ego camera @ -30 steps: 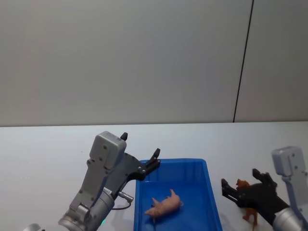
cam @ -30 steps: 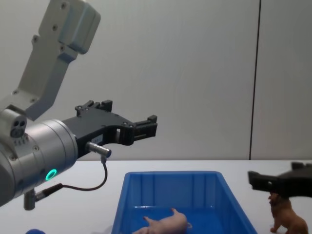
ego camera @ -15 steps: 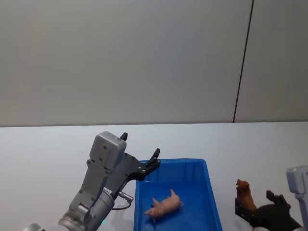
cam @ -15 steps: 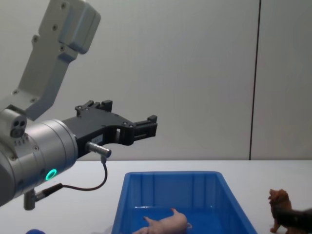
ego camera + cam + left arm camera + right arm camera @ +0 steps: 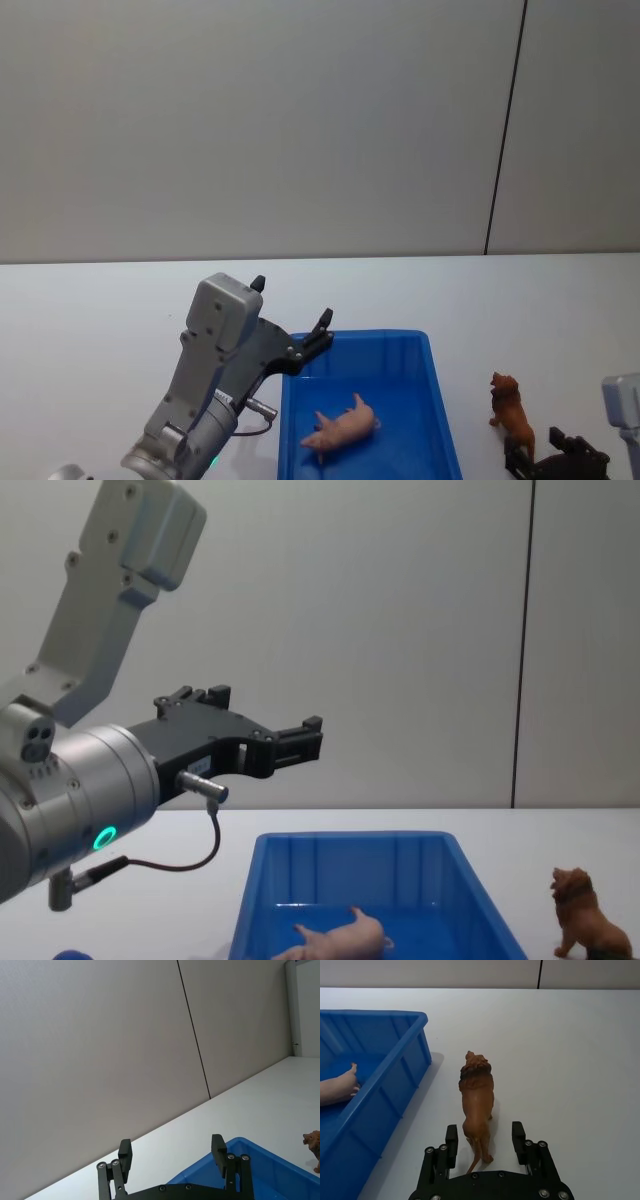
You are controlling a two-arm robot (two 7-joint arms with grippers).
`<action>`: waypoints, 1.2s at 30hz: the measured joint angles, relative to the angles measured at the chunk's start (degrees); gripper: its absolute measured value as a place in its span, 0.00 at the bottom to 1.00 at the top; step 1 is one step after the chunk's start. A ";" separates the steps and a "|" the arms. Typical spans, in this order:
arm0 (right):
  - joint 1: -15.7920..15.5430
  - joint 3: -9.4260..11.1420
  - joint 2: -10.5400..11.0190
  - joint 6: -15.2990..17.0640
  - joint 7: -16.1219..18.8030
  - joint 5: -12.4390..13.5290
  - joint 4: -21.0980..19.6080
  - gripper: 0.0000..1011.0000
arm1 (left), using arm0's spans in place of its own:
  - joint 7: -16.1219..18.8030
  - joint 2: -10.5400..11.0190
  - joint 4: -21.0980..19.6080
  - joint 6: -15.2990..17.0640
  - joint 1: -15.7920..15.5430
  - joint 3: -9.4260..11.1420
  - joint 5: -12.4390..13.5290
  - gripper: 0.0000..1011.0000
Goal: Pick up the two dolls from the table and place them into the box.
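The brown lion doll (image 5: 476, 1095) stands upright on the white table (image 5: 570, 1035), just right of the blue box (image 5: 385, 1070). My right gripper (image 5: 485, 1131) is open, low behind the lion, its fingers on either side of the hindquarters and apart from them. The head view shows that gripper (image 5: 540, 452) at the lower right, behind the lion (image 5: 512, 410). The pink pig doll (image 5: 342, 425) lies on its side inside the box (image 5: 360, 337). My left gripper (image 5: 292, 302) hovers open and empty over the box's far left corner.
The table (image 5: 100, 300) runs back to a plain grey wall with a dark vertical seam. The left arm's large grey body (image 5: 70, 780) rises at the left of the chest view, with a cable looping beneath it.
My right gripper has dropped and drawn back from the lion's head height to low behind its hindquarters. The lion, the pig and the left arm have stayed put.
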 joint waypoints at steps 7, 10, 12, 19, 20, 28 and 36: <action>0.61 -0.08 -0.33 -2.55 1.21 -0.93 1.50 0.44 | 0.00 0.00 0.00 0.00 0.00 0.00 0.00 0.99; 1.13 -0.20 -0.54 -3.98 1.77 -1.71 2.17 0.35 | 0.00 0.00 0.00 0.00 0.00 0.00 0.00 0.99; 1.56 -0.29 -0.72 -5.14 2.30 -2.51 2.61 0.31 | 0.00 0.00 0.00 0.00 0.00 0.00 0.00 0.99; 3.12 -0.59 -1.32 -7.88 3.82 -4.90 3.39 0.26 | 0.00 0.00 0.00 0.00 0.00 0.00 0.00 0.99; 3.12 -0.59 -1.32 -7.88 3.82 -4.90 3.39 0.26 | 0.00 0.00 0.00 0.00 0.00 0.00 0.00 0.99; 4.21 -0.89 -1.74 -9.93 5.41 -6.61 2.52 0.26 | 0.00 0.00 0.00 0.00 0.00 0.00 0.00 0.99; 4.88 -1.19 -2.06 -11.40 8.04 -6.93 1.07 0.26 | 0.00 0.00 0.00 0.00 0.00 0.00 0.00 0.99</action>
